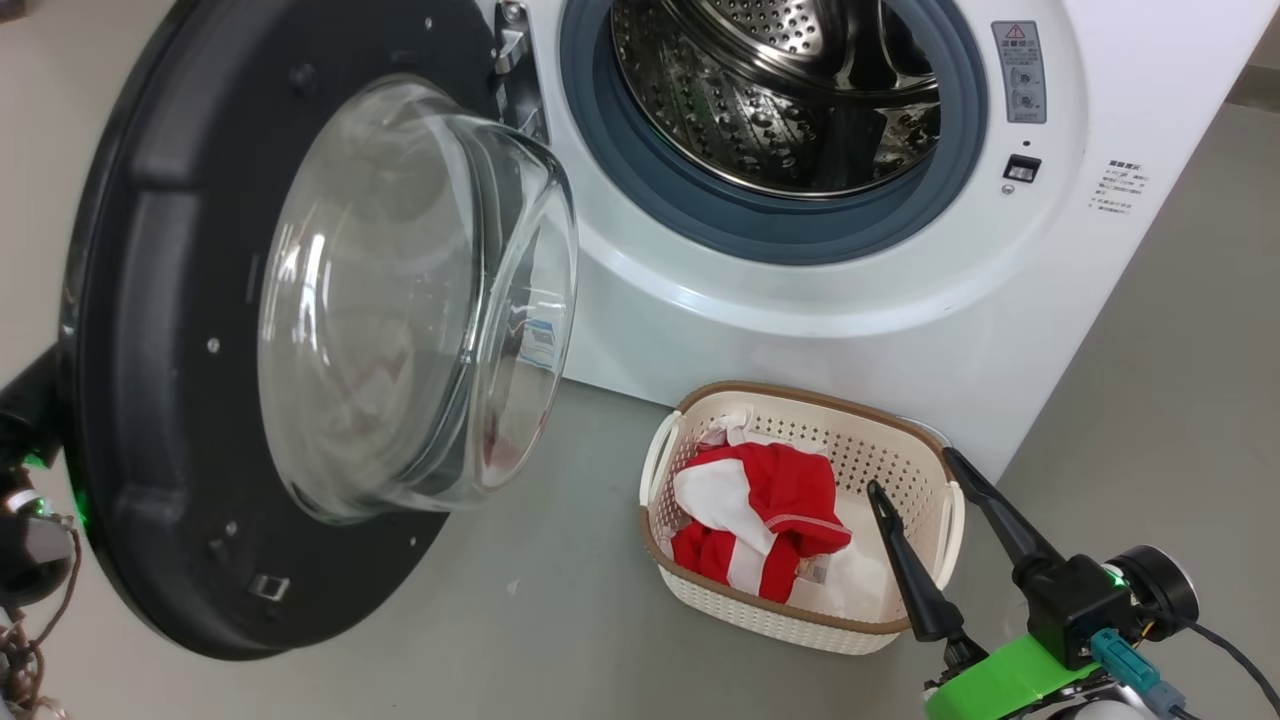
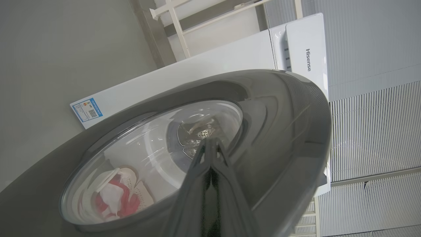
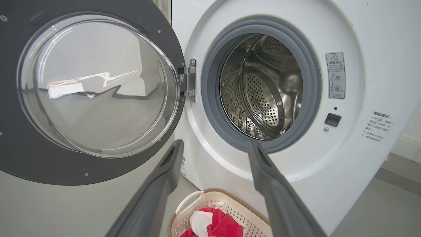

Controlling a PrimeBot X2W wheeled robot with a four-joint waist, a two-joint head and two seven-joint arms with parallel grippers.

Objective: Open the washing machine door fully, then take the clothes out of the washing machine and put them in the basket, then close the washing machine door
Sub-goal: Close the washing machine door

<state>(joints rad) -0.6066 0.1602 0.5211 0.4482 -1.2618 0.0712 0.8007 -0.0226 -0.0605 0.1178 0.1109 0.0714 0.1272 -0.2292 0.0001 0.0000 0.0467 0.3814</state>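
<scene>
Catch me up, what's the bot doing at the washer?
Unloading looks done: the red-and-white clothes lie in the basket on the floor by the washer, and the drum looks empty. The door stands open. The left gripper, jaws shut, is at the door's outer face; the right gripper hovers by the basket, jaws open and empty. Closing the door is left.

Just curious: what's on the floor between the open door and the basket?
In the head view, only bare grey floor and a tiny pale speck separate the door and the basket.

Grey floor (image 1: pixel 560 640) (smooth), ribbed white wall panels (image 2: pixel 371 131), a white frame (image 2: pixel 177 29)
</scene>
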